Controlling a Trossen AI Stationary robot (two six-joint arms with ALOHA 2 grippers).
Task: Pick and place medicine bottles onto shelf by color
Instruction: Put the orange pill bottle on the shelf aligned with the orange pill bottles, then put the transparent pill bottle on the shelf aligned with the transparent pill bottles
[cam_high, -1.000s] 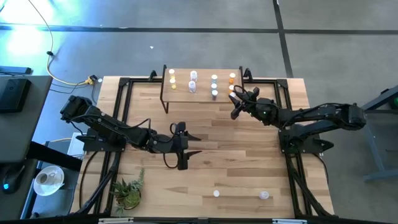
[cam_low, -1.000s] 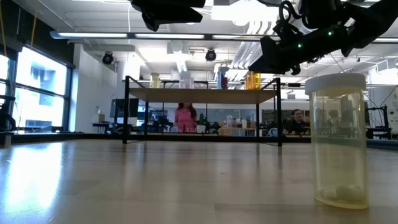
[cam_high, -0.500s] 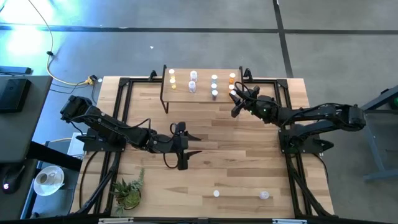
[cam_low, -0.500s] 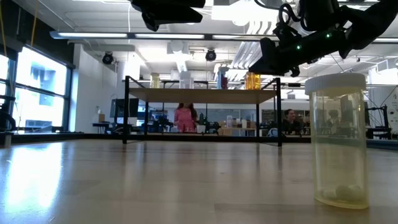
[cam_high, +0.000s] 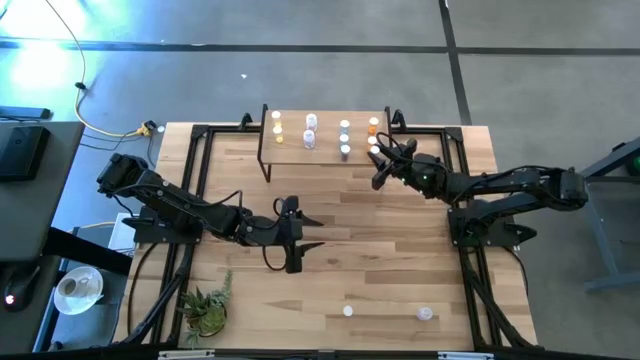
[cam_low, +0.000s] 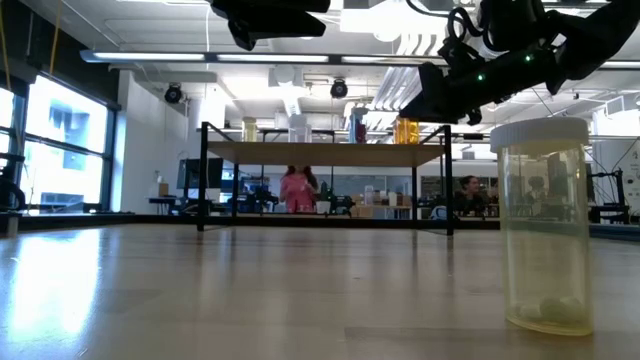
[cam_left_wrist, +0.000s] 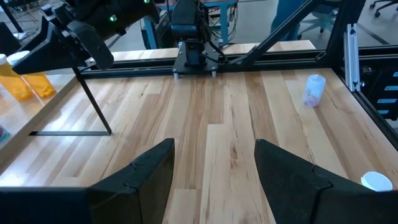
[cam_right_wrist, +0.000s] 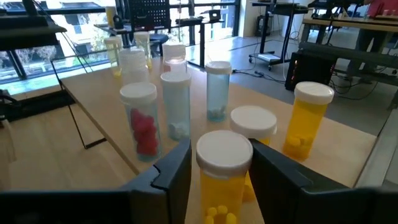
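A see-through yellowish bottle (cam_low: 543, 225) with a white cap stands big at the right of the low view, close to the camera. In the high view it is one of two small bottles near the bottom edge of the table (cam_high: 400, 260), a white-capped one (cam_high: 348, 311) and another (cam_high: 425, 314) to its right.

The left gripper (cam_high: 300, 232) waits in the middle of the table with its fingers about half open and nothing in them.

Farther up, the right gripper (cam_high: 378, 160) is at the right end of the shelf (cam_high: 325, 150). Its fingers sit on each side of an orange-yellow bottle (cam_right_wrist: 221, 180) with a white cap. I cannot tell if they squeeze it.

More bottles stand on the shelf: a red-filled one (cam_right_wrist: 140, 121), a bluish one (cam_right_wrist: 217, 91) and a yellow one (cam_right_wrist: 306, 119).
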